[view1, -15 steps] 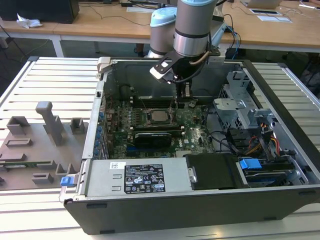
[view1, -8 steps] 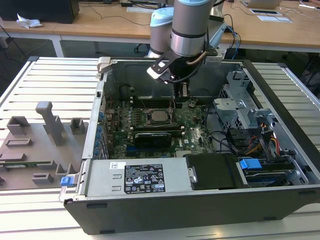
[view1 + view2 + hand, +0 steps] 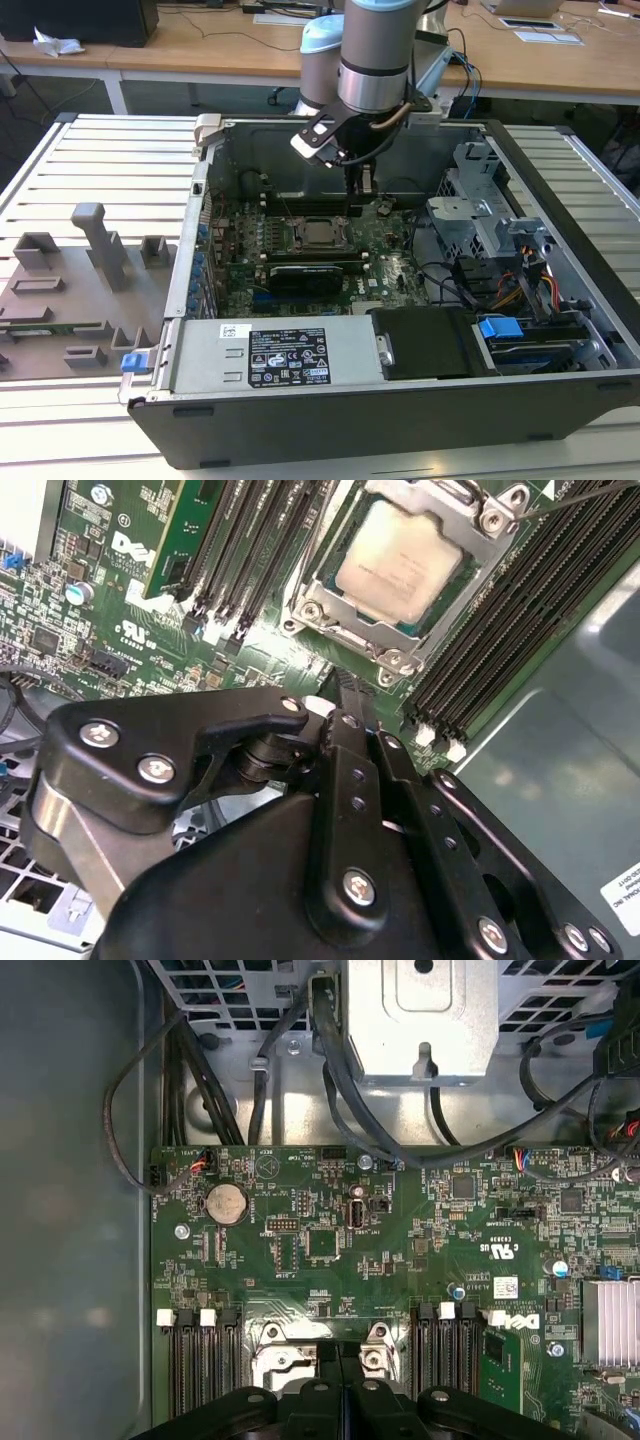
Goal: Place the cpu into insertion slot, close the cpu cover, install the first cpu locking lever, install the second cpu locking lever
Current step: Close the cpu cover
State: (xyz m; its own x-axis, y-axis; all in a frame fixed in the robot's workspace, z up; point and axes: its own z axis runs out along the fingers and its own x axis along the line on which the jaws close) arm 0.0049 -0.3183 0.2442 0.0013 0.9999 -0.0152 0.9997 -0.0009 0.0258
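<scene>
While beside cpu (image 3: 405,565), jaws over motherboard (image 3: 100,610).

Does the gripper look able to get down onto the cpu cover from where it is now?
Likely yes. The gripper hangs just above the board beside the cpu cover, which lies flat over the cpu. No cable or bracket crosses between them; the memory slots flank it on both sides.

You have a pale slatted metal table (image 3: 90,150) carrying everything, its long ribs running across the exterior view. Directly on it stands a big open dark-grey computer case (image 3: 400,425), taking up the middle and the exterior view's right. Just beside the case, on the exterior view's left, lies a flat grey fixture plate (image 3: 75,268) with upright grey holders.
</scene>
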